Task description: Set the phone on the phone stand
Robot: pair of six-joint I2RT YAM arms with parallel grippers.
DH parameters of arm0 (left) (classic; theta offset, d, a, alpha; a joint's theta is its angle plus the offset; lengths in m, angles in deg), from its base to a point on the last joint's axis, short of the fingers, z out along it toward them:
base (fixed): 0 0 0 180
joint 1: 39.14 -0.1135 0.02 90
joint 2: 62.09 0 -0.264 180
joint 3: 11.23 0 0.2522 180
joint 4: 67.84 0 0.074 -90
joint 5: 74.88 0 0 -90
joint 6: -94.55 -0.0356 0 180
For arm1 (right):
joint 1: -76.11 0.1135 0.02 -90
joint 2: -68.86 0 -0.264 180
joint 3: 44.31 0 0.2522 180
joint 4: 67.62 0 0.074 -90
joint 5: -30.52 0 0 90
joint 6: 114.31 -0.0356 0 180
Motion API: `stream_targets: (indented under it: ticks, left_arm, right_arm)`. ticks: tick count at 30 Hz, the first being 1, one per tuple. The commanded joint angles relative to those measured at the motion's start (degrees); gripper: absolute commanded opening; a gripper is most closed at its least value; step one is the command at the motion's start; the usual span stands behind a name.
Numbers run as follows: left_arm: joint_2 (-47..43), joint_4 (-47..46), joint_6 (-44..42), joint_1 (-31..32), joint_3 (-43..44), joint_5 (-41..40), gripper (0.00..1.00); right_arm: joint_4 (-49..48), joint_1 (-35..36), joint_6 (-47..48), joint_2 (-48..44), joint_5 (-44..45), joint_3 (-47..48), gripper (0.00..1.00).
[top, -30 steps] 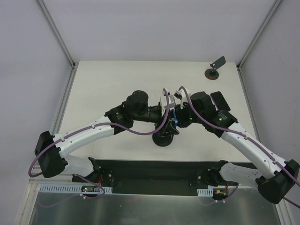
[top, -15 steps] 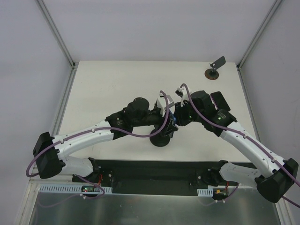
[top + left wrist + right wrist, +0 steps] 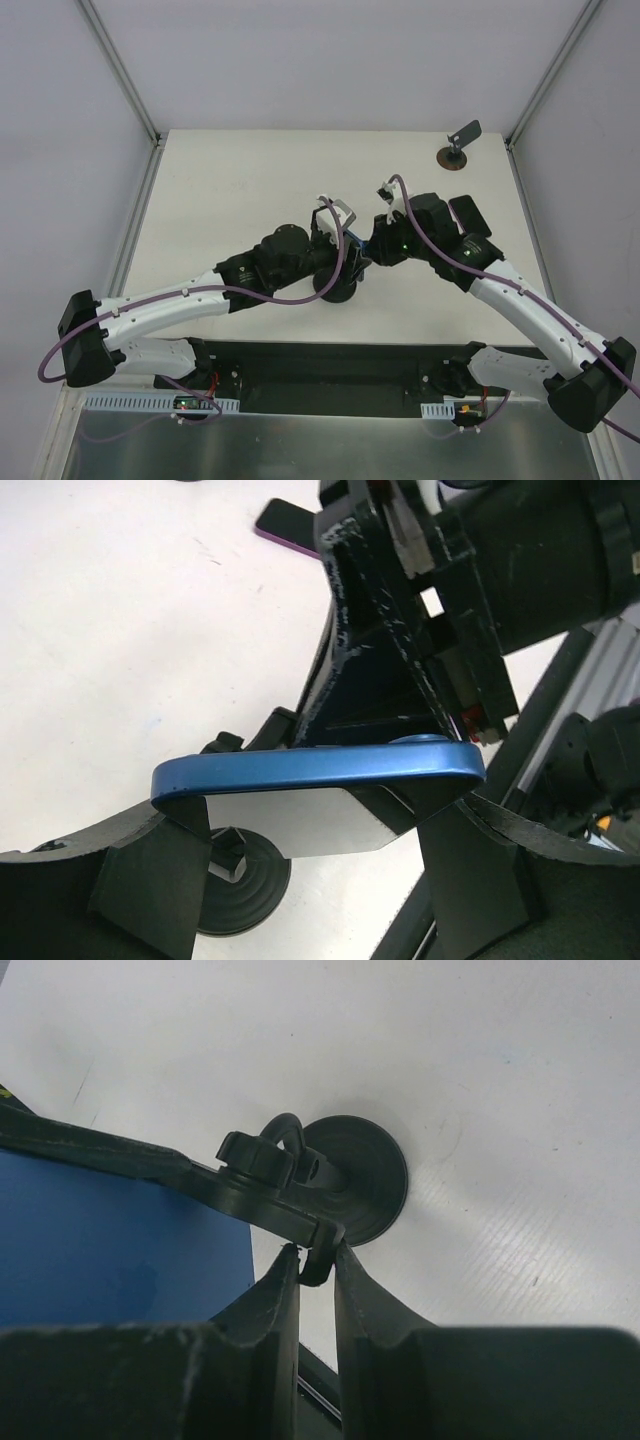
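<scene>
Aloft at mid-worktop, the phone (image 3: 320, 770), seen edge-on from the left wrist, bluish rim facing the lens, blue back showing in the right wrist view. Clamped across its width by the left hand (image 3: 312, 805), spread wide, one finger (image 3: 165, 875) pressed to each end of the rim.

Hangs just above the phone stand (image 3: 365, 1175), round black base held up off the worktop (image 3: 230, 180), short stem and knob rising to a thin black head plate (image 3: 120, 1160) running along the phone's back. Impossible to tell whether touching that plate or just apart from it.

Nearly closed, the right hand (image 3: 317, 1260), pinching a small tab at the plate's tip between both fingers (image 3: 270, 1310).

From above, both arms reaching in to the middle of the worktop, hands close together over the stand's base.

Farther out, a second phone (image 3: 290, 525) with a purplish rim, flat on the worktop beside the right arm. At the far right corner, well apart from everything else, a brown-based stand (image 3: 458, 148) with a grey plate tilted up.
</scene>
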Motion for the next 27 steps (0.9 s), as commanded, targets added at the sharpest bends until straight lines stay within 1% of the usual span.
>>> stream_targets:
  ticks: [1, 2, 3, 4, 5, 7, 8, 10, 11, 13, 14, 17, 19, 23, 25, 26, 27]
  left_arm:
    - [-1.9, -4.1, -1.3, -0.7, -0.6, -17.1, 0.00]
    - [-1.5, -4.2, -1.2, -0.7, -0.7, -18.6, 0.00]
    - [-1.0, -4.2, -1.2, -0.4, -0.7, -23.1, 0.00]
    - [-0.7, -4.2, -1.2, -0.3, -0.5, -25.5, 0.00]
    - [0.2, -3.9, -1.3, -0.1, -0.2, -28.7, 0.00]
    - [1.5, -3.9, -2.4, 1.0, 0.4, -35.3, 0.00]
    - [3.5, -3.8, -3.1, 1.1, 1.3, -37.7, 0.00]
    - [5.7, -2.7, -4.1, 1.5, 2.5, -42.2, 0.00]
    - [7.5, -2.8, -5.2, 1.7, 3.0, -43.4, 0.00]
    - [8.8, -3.2, -5.1, 1.9, 3.1, -45.8, 0.00]
    - [9.9, -4.1, -5.8, 1.9, 2.3, -46.4, 0.00]
    - [11.5, -9.1, -8.4, 1.9, -0.3, -45.9, 0.00]
    - [12.4, -9.7, -9.7, 1.9, -0.3, -45.0, 0.00]
    - [11.7, -9.0, -9.4, 1.9, -1.0, -40.4, 0.00]
    - [11.4, -7.2, -9.0, 1.9, -0.7, -39.2, 0.00]
    - [10.4, -5.4, -7.0, 1.9, -0.6, -38.1, 0.00]
    - [9.8, -5.0, -6.5, 1.9, -0.5, -33.5, 0.00]
  right_arm:
    - [-0.9, 0.5, -2.6, -2.7, -2.2, 0.5, 0.01]
    - [-0.9, 1.1, -3.0, -2.8, -1.8, 0.5, 0.00]
    - [-0.9, 1.7, -3.1, -2.8, -1.1, 0.5, 0.00]
    - [-0.6, 2.3, -4.1, -3.0, -0.3, 0.7, 0.01]
    - [-0.5, 3.7, -4.8, -3.1, 2.8, 0.7, 0.01]
    - [-0.4, 5.4, -6.7, -3.7, 5.8, 0.8, 0.00]
    - [-0.5, 7.9, -8.9, -4.0, 10.7, 0.5, 0.00]
    - [-1.9, 10.7, -10.2, -5.6, 14.9, 0.2, 0.00]
    - [-2.4, 13.9, -11.7, -6.0, 20.4, 0.0, 0.00]
    - [-2.6, 16.8, -13.1, -7.1, 25.1, -0.2, 0.00]
    - [-3.1, 19.1, -14.3, -7.5, 29.5, -0.5, 0.00]
    - [-6.0, 22.6, -15.8, -9.7, 34.6, -2.9, 0.00]
    - [-6.7, 23.4, -15.3, -10.5, 35.6, -3.2, 0.00]
    - [-6.9, 22.5, -12.3, -11.4, 34.6, -3.8, 0.00]
    - [-7.8, 21.3, -11.1, -12.4, 31.3, -4.6, 0.00]
    - [-7.8, 19.7, -11.0, -13.0, 30.2, -5.1, 0.00]
    - [-8.5, 18.8, -10.5, -13.3, 28.8, -5.7, 0.00]
